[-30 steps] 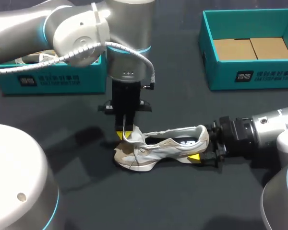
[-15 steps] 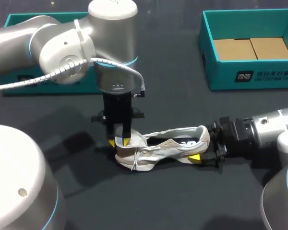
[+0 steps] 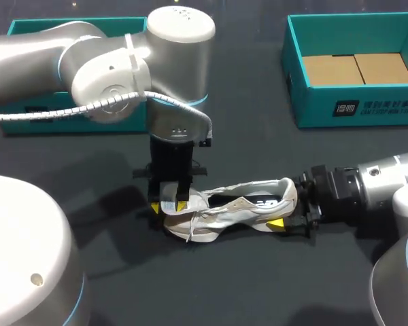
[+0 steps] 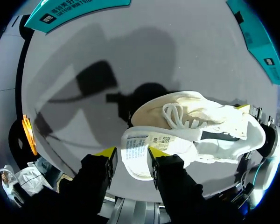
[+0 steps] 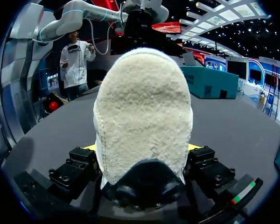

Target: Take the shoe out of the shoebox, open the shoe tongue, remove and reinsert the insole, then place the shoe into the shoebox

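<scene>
Where the two grippers meet near the middle of the dark table (image 3: 258, 285), the one shoe (image 3: 234, 207) rests outside both boxes. It is a cream and pale grey sneaker with white laces and a fuzzy heel, and its tongue (image 4: 139, 150) is pulled out over the toe, label side showing. The left gripper (image 3: 171, 204) has that tongue loosely between its part-open fingers, and the right gripper (image 3: 285, 205) clamps the heel from both sides. Of the two teal boxes at the back, the left shoebox (image 3: 24, 119) is partly hidden by the left arm, and the right shoebox (image 3: 353, 109) holds two brown cardboard pieces (image 3: 357, 69).
</scene>
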